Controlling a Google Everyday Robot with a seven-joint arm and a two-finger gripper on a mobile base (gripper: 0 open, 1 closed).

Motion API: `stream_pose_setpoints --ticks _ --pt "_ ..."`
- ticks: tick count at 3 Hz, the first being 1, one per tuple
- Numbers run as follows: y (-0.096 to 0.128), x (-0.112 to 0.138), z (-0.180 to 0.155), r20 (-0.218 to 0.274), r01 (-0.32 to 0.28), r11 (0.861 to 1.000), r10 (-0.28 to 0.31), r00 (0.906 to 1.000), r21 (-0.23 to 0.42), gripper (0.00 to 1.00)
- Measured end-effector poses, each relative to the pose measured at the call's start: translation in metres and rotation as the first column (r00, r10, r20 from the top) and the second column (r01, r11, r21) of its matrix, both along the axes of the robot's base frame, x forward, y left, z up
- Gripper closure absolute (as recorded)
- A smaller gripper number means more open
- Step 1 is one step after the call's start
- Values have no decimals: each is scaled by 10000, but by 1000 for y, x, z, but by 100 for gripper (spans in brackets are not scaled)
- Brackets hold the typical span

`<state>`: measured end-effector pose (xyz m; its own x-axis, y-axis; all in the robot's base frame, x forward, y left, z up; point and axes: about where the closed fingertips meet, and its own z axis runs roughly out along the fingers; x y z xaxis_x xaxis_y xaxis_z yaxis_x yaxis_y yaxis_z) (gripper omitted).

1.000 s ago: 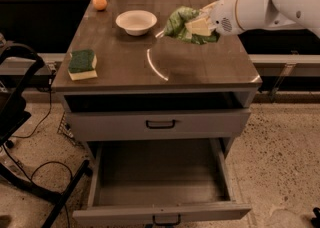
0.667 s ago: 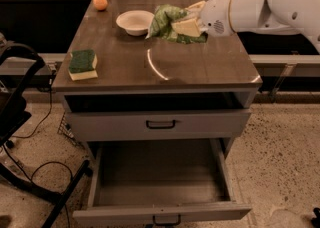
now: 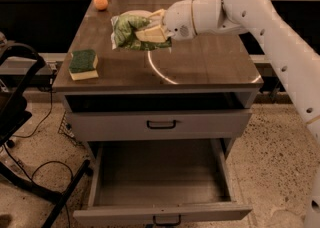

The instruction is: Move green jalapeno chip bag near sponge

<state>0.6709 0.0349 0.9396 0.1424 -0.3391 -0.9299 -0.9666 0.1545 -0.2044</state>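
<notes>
A gripper (image 3: 149, 31), clamped on the shiny green jalapeno chip bag (image 3: 125, 29) above the table (image 3: 210, 62), could let it slip short of the sponge (image 3: 83, 62).

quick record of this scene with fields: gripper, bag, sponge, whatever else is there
gripper: over the table's middle back, shut on the green jalapeno chip bag
green jalapeno chip bag: held above the table, apart from the sponge
sponge: front left corner of the table, green side up
white bowl: behind the bag, mostly hidden
orange: back left corner
lower drawer: pulled open
</notes>
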Motion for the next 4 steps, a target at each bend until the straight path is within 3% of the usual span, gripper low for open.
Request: stream_pose_setpoints --ticks 1,2,4 --pt "-3 -1 0 23 110 9999 -110 9999 -10 74" --pt "1 -1 0 6 46 10000 -46 10000 -9 43" --pt "7 -3 -2 -19 -58 10000 58 10000 -8 0"
